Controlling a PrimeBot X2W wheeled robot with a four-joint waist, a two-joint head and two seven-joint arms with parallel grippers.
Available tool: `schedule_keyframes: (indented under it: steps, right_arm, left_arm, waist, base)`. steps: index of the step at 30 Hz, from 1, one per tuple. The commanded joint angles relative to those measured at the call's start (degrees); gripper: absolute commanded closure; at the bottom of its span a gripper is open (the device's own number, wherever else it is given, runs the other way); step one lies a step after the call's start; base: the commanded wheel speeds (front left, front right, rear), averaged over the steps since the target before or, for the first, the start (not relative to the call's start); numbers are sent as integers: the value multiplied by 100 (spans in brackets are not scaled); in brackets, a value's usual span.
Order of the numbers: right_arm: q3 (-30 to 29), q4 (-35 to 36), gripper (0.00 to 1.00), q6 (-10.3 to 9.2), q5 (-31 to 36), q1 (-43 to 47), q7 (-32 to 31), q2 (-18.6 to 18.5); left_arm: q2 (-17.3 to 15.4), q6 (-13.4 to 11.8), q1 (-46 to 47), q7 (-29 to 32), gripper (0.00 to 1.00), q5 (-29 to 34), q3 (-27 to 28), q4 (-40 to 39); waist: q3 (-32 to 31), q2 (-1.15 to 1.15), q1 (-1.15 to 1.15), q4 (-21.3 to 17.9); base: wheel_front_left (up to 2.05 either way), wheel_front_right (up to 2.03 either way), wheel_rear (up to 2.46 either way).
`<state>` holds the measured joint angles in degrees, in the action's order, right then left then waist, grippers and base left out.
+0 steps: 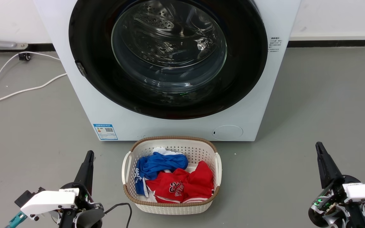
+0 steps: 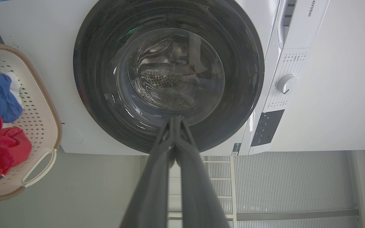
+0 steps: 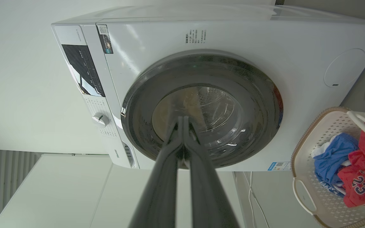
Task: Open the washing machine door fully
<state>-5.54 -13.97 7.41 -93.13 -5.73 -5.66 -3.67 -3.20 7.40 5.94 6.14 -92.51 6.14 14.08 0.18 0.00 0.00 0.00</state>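
Door (image 1: 168, 57): round glossy black disc with a clear bulging glass centre, lying flat against the white machine (image 1: 138, 126) front. Perforated steel drum (image 1: 157, 22) seen through the glass. Basket (image 1: 169, 207): oval, white perforated plastic, brown woven rim, on grey floor (image 1: 296, 126) just before the machine. It holds a crumpled red jersey (image 1: 185, 185), a blue shirt (image 1: 162, 164) and white cloth (image 1: 166, 151). Left gripper (image 1: 89, 156) and right gripper (image 1: 319, 148): fingers pressed together, empty, well apart from the door.

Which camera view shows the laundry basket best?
The head view: the whole laundry basket stands before the washing machine, with its clothes visible. The left wrist view cuts it off at one frame edge; the right wrist view does likewise.
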Motion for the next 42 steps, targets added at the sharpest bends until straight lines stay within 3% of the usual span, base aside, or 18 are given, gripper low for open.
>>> schedule_keyframes:
  steps: [1,34,35,42]
  right_arm:
    - [-12,-9,100,16,36,-81,-24,19]
    - [-47,-10,100,16,64,-76,-46,46]
    - [-40,-8,0,-1,34,-11,-39,29]
    - [83,154,0,0,47,52,133,33]
  left_arm:
    - [7,17,56,19,100,20,15,6]
    - [16,17,56,28,100,36,32,6]
    - [17,0,-1,17,0,7,11,8]
    - [17,1,-21,-176,0,-8,-179,-129]
  waist:
    - [0,0,0,0]
    - [0,0,0,0]
    - [0,0,0,0]
    - [5,0,0,-1]
  base:
    - [0,0,0]
    - [0,0,0]
    - [0,0,0]
    - [0,0,0]
